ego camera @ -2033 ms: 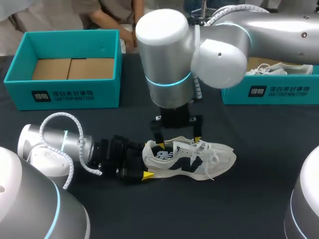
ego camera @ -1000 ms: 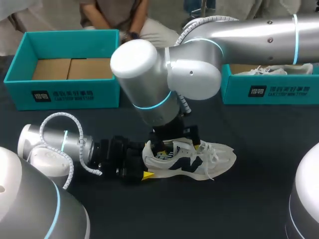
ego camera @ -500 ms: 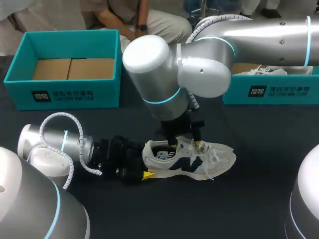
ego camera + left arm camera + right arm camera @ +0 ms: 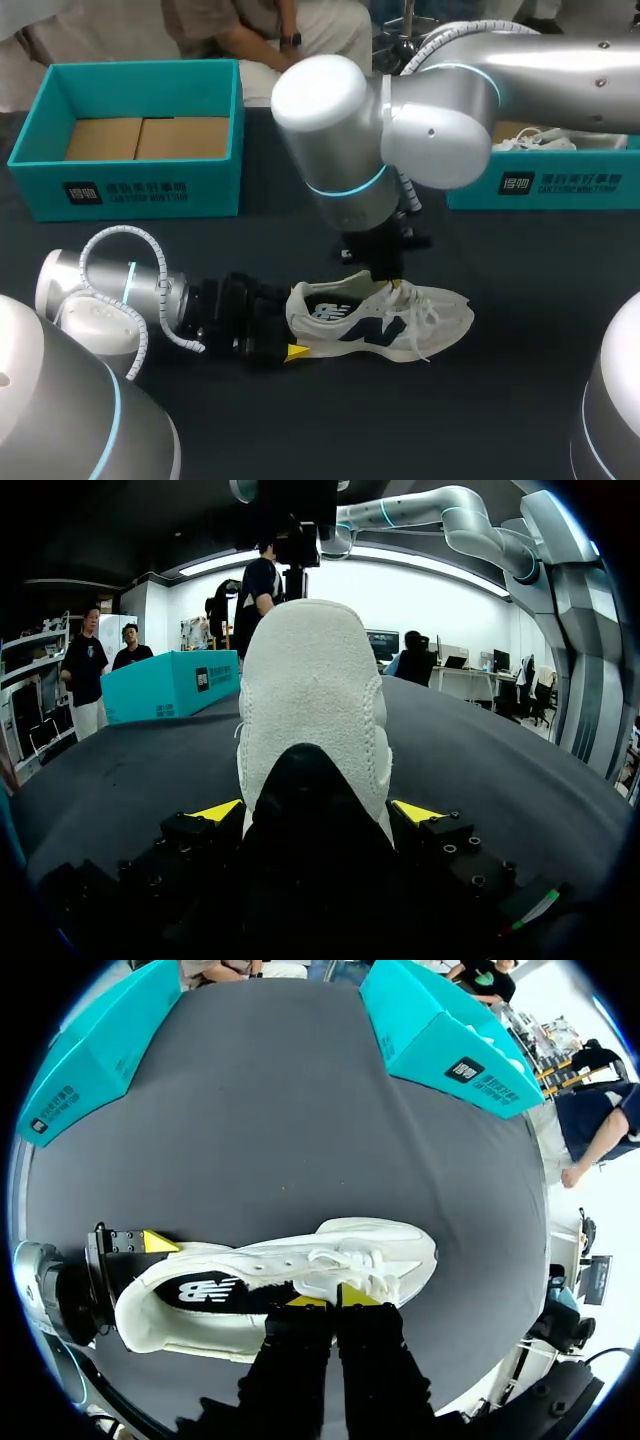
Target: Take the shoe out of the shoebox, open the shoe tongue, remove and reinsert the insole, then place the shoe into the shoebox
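The teal cardboard shoebox (image 4: 140, 190) at the far left carries on its front wall a dark square logo with white characters, and two short lines of dark print beside it. The second teal shoebox (image 4: 560, 185) at the far right bears the same marking. The white mesh sneaker (image 4: 430, 315) shows a dark blue letter emblem on its side and a white emblem on its dark insole (image 4: 322, 312).
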### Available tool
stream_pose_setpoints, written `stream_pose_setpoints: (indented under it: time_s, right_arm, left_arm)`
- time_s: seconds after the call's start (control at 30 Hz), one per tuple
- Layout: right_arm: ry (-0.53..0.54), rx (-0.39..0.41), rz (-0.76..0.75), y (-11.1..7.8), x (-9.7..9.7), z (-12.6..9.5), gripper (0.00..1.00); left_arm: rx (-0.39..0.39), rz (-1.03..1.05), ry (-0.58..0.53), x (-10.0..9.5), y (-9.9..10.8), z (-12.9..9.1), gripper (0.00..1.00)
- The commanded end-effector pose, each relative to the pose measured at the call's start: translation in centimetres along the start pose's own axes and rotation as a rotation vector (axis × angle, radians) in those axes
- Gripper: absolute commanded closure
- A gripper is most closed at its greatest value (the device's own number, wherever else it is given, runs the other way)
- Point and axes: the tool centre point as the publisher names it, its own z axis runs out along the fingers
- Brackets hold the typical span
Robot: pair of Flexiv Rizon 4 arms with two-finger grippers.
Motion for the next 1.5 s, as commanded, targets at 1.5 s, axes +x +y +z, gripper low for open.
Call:
stream_pose_setpoints:
  time_s: [1.5]
  right_arm:
    - [0.088, 0.028, 0.044, -0.3, -3.6, -1.1, 1.00]
  left_arm:
    - [-0.003, 0.000, -0.001, 0.1, 0.4, 0.4, 1.00]
